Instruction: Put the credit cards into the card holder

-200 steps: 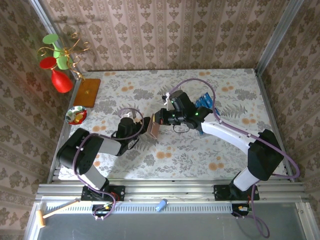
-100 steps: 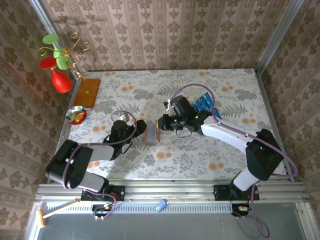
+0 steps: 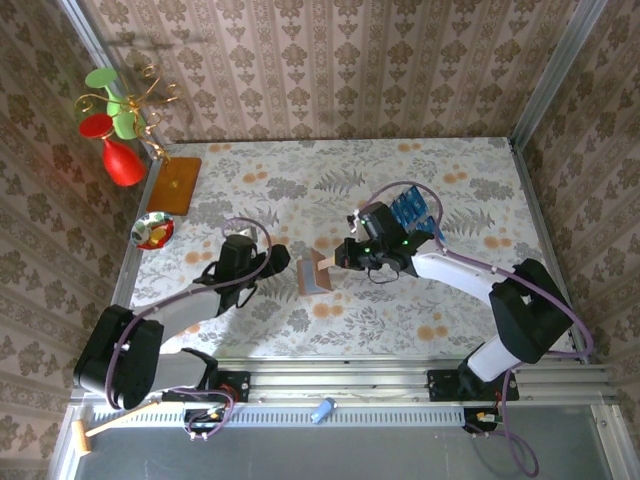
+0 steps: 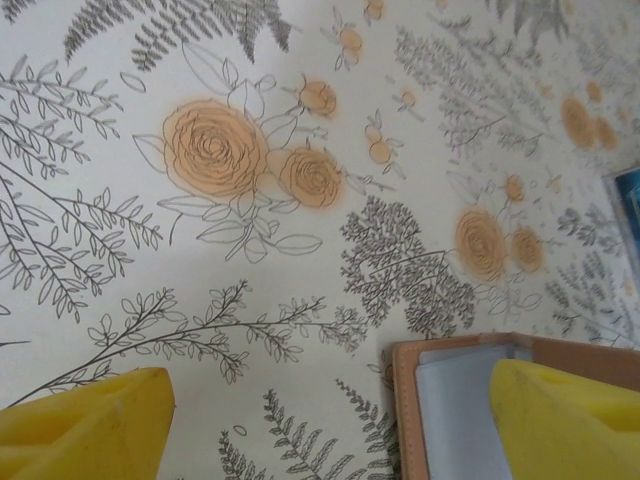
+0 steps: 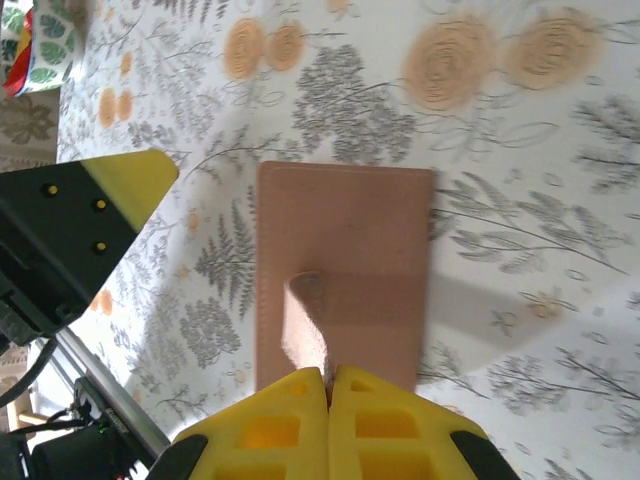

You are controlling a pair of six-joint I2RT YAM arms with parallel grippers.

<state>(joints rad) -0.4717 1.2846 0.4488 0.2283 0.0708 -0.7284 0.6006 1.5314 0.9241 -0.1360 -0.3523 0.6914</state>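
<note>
Leftward my left pincer (image 3: 280, 260) has drawn, jaws apart; my right pincer (image 5: 328, 374) clamps the card holder (image 5: 345, 250), credit cards (image 3: 410, 208) just behind it.

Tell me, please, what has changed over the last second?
The right gripper, shut on the small brown leather-like wallet, drew it rightward and nearer the bases. The left arm's elbow swung left; the left gripper, open, stayed beside the wallet. The blue rectangular cards and orange-brown wooden board stayed put.
</note>
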